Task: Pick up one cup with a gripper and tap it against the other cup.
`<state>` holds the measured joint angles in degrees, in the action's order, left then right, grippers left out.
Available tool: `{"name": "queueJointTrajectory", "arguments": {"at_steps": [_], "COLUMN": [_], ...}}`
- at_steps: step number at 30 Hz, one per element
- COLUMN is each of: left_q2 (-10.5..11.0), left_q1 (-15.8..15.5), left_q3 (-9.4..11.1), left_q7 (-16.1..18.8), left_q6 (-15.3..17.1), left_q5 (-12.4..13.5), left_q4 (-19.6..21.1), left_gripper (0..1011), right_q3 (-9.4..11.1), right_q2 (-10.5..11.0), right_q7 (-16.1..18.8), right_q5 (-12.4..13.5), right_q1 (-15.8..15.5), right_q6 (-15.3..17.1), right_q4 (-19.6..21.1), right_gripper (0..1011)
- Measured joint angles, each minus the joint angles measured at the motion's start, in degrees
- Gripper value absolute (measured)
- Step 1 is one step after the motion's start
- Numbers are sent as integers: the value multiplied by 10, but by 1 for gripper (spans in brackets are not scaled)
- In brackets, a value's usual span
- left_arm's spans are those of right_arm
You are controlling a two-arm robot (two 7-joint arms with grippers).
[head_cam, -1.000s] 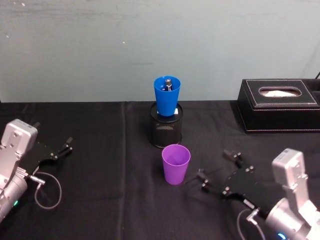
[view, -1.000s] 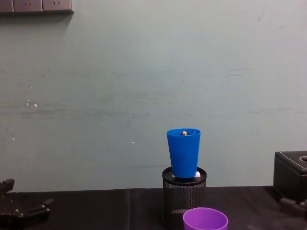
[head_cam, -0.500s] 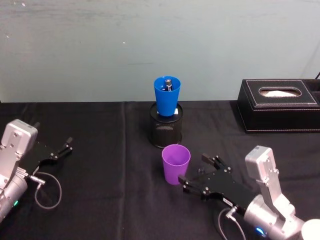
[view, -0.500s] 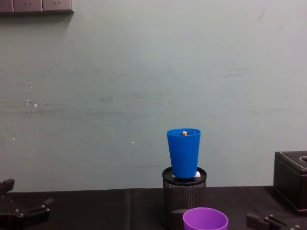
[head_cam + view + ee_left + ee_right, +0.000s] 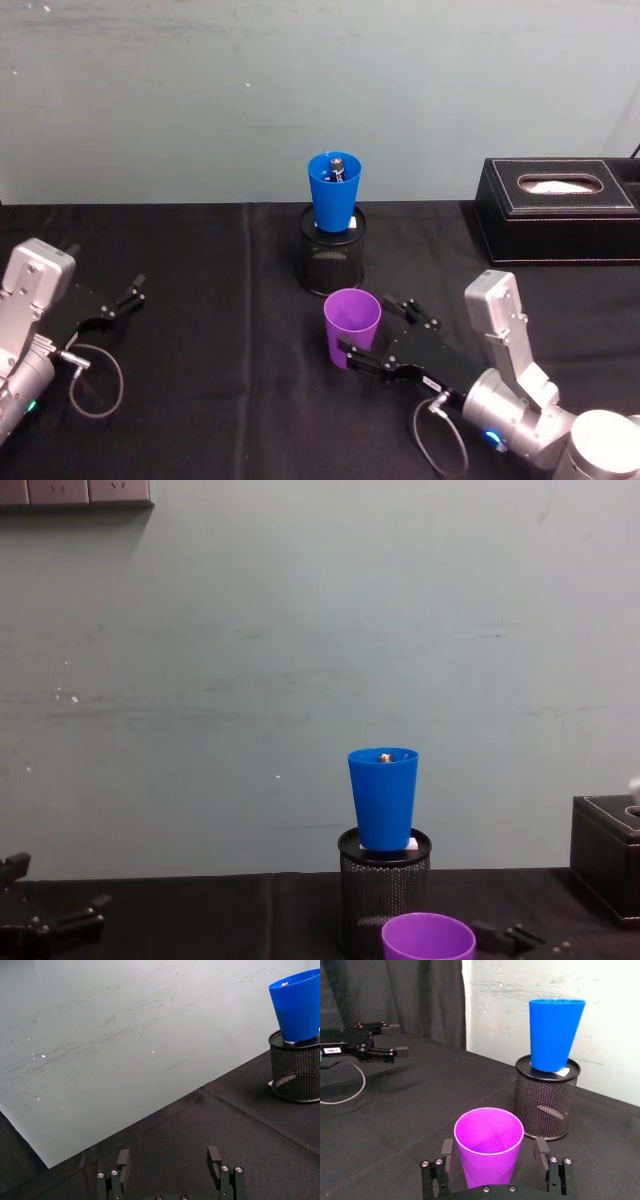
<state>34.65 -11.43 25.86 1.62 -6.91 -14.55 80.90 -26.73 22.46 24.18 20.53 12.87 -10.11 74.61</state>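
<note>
The purple cup stands upright on the black cloth, just in front of the black mesh holder that carries the blue cup. My right gripper is open, with one finger on each side of the purple cup. In the right wrist view the purple cup sits between the fingers with small gaps at both sides, and the blue cup rises behind it. My left gripper rests open at the far left of the table.
A black tissue box stands at the back right. A looped cable lies by the left arm. A pale wall closes off the table's far edge. Black cloth lies bare between the left gripper and the cups.
My right gripper has moved left across the cloth toward the purple cup and now straddles it. The cups and the left arm have not moved.
</note>
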Motion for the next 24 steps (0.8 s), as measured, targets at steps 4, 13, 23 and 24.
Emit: {"name": "queueJointTrajectory", "arguments": {"at_steps": [4, 13, 23, 24], "left_q2": [0, 0, 0, 0], "left_q1": [0, 0, 0, 0], "left_q3": [0, 0, 0, 0], "left_q7": [0, 0, 0, 0], "left_q6": [0, 0, 0, 0], "left_q5": [0, 0, 0, 0], "left_q4": [0, 0, 0, 0], "left_gripper": [1000, 1000, 1000, 1000], "right_q3": [0, 0, 5, 5], "right_q2": [-14, -39, -53, -53], "right_q7": [8, 18, 19, 19], "right_q5": [-3, -21, -40, -40], "right_q1": [11, 33, 38, 38], "right_q6": [-1, -14, -29, -29], "right_q4": [-20, -58, -72, -72], "right_gripper": [1003, 1003, 1003, 1003]}}
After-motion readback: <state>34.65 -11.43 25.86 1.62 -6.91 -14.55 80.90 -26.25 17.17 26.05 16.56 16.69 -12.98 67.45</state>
